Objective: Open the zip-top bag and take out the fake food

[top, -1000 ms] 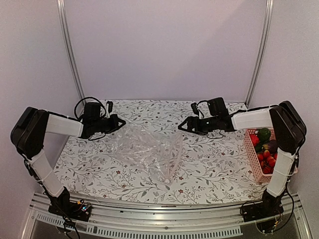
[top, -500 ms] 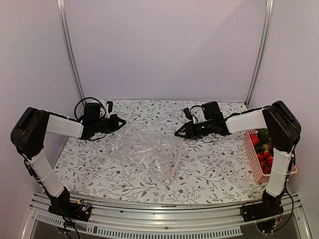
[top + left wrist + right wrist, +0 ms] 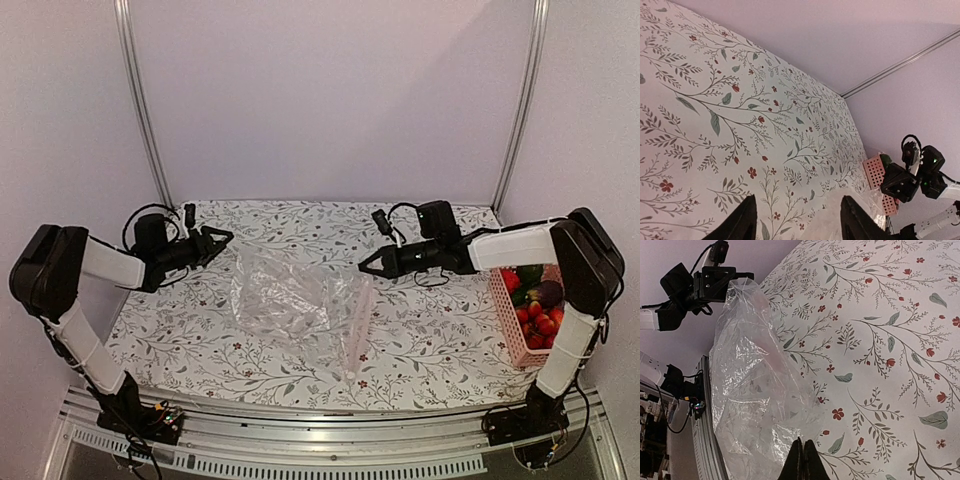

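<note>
Clear, crinkly film, near weightless, limp and slippery: zip-top bag (image 3: pixel 300 305) held up over flowered table (image 3: pixel 430 340), best pinched at its stiffer rim strip. Pressed together, right gripper (image 3: pixel 801 441), seemingly on the bag's edge; spread apart, left gripper (image 3: pixel 799 200), just beside the far corner. Well apart, fake food (image 3: pixel 535 300) lying in pink basket (image 3: pixel 503 320); no obstacle between

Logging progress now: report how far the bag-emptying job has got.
Done: fake food sits in the pink basket; the zip-top bag looks empty. In hand: right gripper shut, apparently pinching the bag's edge; left gripper open. Left: seemingly only letting go.
</note>
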You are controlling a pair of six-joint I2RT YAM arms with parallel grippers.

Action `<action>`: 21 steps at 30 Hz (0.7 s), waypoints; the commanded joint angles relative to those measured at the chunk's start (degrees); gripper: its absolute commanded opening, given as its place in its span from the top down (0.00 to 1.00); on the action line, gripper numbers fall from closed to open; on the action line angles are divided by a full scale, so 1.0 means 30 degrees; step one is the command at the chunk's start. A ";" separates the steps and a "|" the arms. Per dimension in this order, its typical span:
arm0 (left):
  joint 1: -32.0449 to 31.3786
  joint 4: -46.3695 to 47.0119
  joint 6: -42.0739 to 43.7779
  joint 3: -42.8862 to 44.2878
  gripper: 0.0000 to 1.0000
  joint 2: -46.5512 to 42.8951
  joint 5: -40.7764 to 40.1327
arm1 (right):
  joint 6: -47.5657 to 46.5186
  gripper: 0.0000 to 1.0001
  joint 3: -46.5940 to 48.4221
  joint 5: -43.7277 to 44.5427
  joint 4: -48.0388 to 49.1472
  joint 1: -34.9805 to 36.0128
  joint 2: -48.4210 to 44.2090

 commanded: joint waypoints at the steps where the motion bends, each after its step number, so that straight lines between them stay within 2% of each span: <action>1: 0.0374 0.4277 -0.1959 -0.0331 0.39 0.0669 0.3183 | -0.2622 1.00 -0.1041 -0.0396 0.0862 0.0066 -0.1683; 4: 0.0124 0.6028 -0.2644 -0.0112 0.31 0.1278 0.4472 | -0.3310 1.00 -0.1386 -0.0302 0.0973 0.0059 -0.2173; 8: -0.0464 0.8976 -0.3605 -0.0768 0.27 0.1287 0.5508 | -0.3439 1.00 -0.1427 -0.0333 0.0970 0.0085 -0.2330; 11: -0.1125 0.8974 -0.3056 -0.0881 0.28 0.1019 0.5775 | -0.3461 1.00 -0.1479 -0.0394 0.1126 0.0115 -0.2358; 13: -0.1545 0.7704 -0.2208 -0.0624 0.30 0.0876 0.5644 | -0.3549 1.00 -0.1500 -0.0444 0.1175 0.0132 -0.2438; 16: -0.1981 0.5621 -0.0907 -0.0202 0.42 0.0697 0.5228 | -0.3755 1.00 -0.1584 -0.0363 0.1176 0.0147 -0.2640; 19: -0.2059 0.4271 -0.0128 -0.0034 0.67 0.0523 0.4709 | -0.3898 1.00 -0.1743 -0.0039 0.1205 0.0147 -0.2950; 21: -0.1923 0.3537 0.0173 -0.0092 0.88 0.0285 0.4055 | -0.3991 1.00 -0.1904 0.0299 0.1191 0.0147 -0.3124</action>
